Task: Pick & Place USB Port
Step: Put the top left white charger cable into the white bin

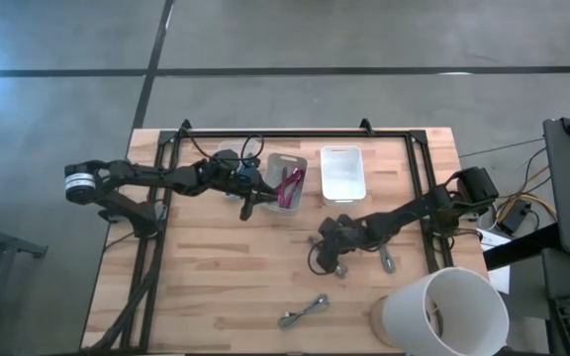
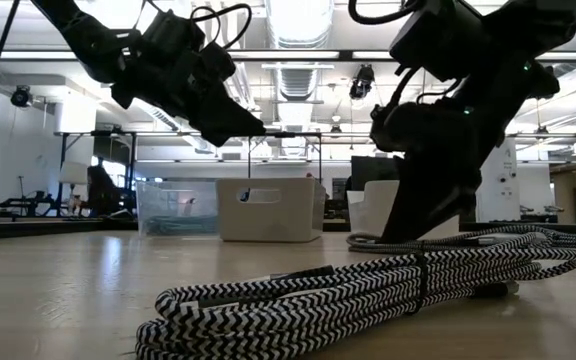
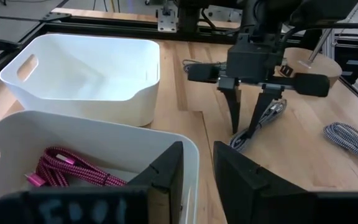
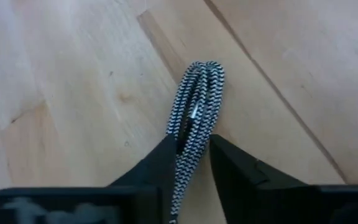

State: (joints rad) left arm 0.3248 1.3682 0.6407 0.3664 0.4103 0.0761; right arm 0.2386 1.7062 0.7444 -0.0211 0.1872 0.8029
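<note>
the right gripper (image 1: 338, 259) is down near the middle of the wooden counter (image 1: 216, 287), its jaws spread and straddling a bundled black-and-white braided cable (image 4: 194, 109); in the right wrist view the bundle runs straight between the two dark fingers (image 4: 157, 168), its looped end reaching out past their tips, and whether the fingers press on it cannot be told, though a gap shows on each side; the left wrist view shows the same gripper (image 3: 248, 127) pointing down with its tips at the counter and the cable (image 3: 263, 118) lying between them; a second black-and-white cable bundle (image 1: 305, 311) lies apart, closer to the counter's front edge, and fills the foreground of the low view (image 2: 368, 290); the left gripper (image 1: 246, 205) hangs above the counter toward its back edge, just beside the grey bin (image 1: 287, 183), its jaws parted and holding nothing; that bin holds a coiled pink cable (image 3: 73, 171); an empty white bin (image 1: 342, 172) stands next to it, further along the back edge toward the right arm's side; a white tub (image 1: 448, 309) sits at the counter's front corner on the right arm's side.
</note>
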